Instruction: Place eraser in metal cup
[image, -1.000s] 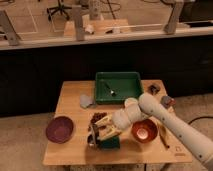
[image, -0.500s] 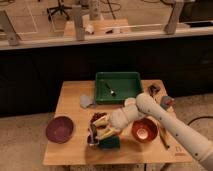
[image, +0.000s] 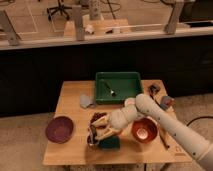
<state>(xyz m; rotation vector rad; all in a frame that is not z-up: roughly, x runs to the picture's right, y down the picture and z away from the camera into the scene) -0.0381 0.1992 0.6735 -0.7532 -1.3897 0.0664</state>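
Note:
My gripper (image: 95, 131) hangs low over the front middle of the wooden table (image: 70, 95), at the end of the white arm that reaches in from the right. Held between its fingers, a small shiny object that looks like the metal cup (image: 91, 142) shows above the table's front, partly covered by the gripper. A dark patch at the gripper's upper side may be the eraser (image: 98, 118), but I cannot make it out for sure. A flat green block (image: 109, 144) lies directly right of the cup.
A reddish-orange bowl (image: 144, 131) sits under the arm at the front right, and a purple bowl (image: 59, 129) at the front left. A green tray (image: 118, 86) with a utensil stands at the back. A grey object (image: 86, 101) lies left of the tray. Small items (image: 165, 102) crowd the right edge.
The gripper has crept a little left and down toward the table's front edge. The objects on the table have stayed where they were.

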